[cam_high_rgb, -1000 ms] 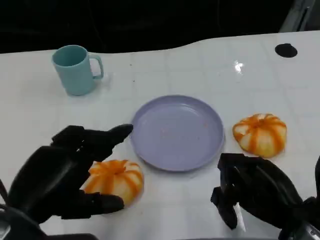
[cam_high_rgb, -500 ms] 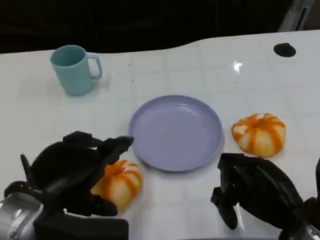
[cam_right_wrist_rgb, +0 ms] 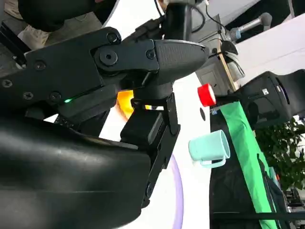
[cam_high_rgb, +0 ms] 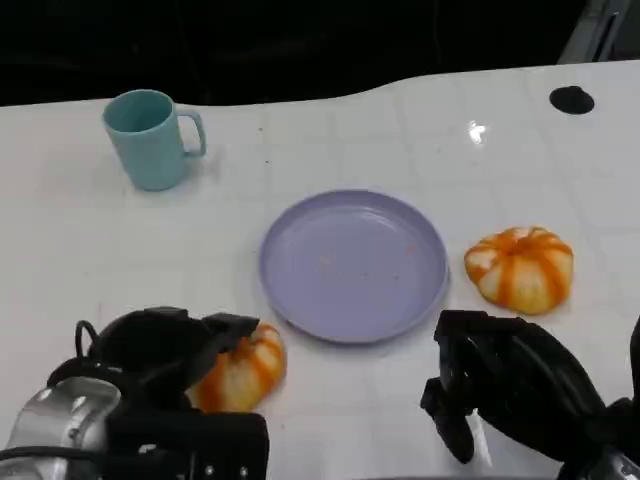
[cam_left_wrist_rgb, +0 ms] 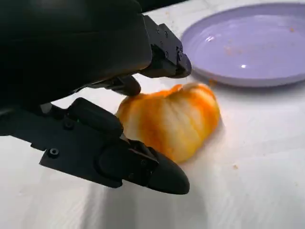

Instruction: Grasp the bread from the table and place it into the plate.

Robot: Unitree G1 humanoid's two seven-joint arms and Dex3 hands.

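- The left hand (cam_high_rgb: pixel 170 355) sat low at the near left of the white table (cam_high_rgb: pixel 400 130), its black fingers (cam_left_wrist_rgb: pixel 143 167) spread open around an orange-and-white striped bread (cam_high_rgb: pixel 240 365).
- From the wrist camera, that bread (cam_left_wrist_rgb: pixel 174 119) lay on the tabletop between the fingers, one above and one below it, though I could not tell how firmly, if at all, it was gripped.
- The bread rested just off the near left rim of the purple plate (cam_high_rgb: pixel 352 265), close to it but not on it.
- The plate stood around the middle of the table with only a few crumbs in it.
- A second striped bread (cam_high_rgb: pixel 520 268) lay near the plate's right rim, apart from it and from either hand.
- The right hand (cam_high_rgb: pixel 510 390) hung at the near right edge, fingers bent inward with nothing in them.
- A teal mug (cam_high_rgb: pixel 150 138) stood upright toward the far left corner, handle pointing right, well apart from the plate.
- A small black round mark (cam_high_rgb: pixel 572 99) showed near the far right corner.
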